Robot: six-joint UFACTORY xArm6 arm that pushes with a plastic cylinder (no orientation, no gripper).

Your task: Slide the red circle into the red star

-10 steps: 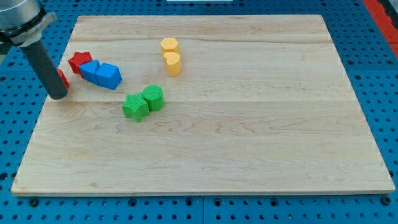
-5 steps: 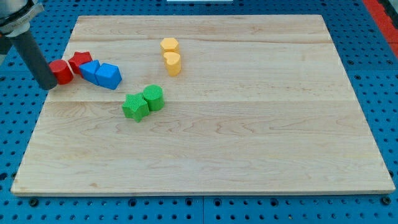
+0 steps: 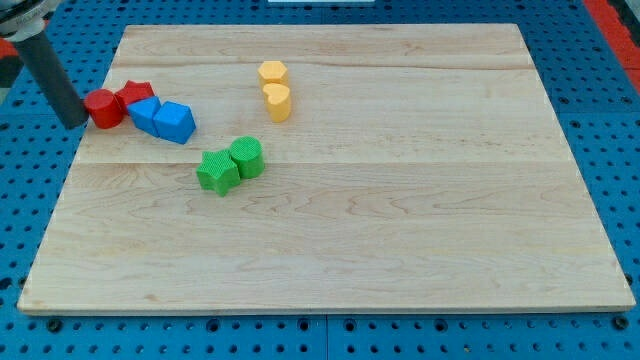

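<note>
Eight blocks on the table (image 3: 400, 250): two red, two blue, two green, two yellow.

The red circle (image 3: 103, 108) sits near the table's left edge, touching the red star (image 3: 134, 95) just to its upper right. Two blue blocks (image 3: 144, 114) (image 3: 175, 122) lie side by side right of the red pair, the nearer one against the star. A green star (image 3: 216, 171) and a green round block (image 3: 247, 157) touch near the middle-left; a yellow hexagon (image 3: 272, 72) stands just above a yellow heart (image 3: 277, 101) toward the view's top. There are no fingers to open or close: the arm ends in a plain rod, and my tip (image 3: 75, 122) rests against the circle's left side, holding nothing.
</note>
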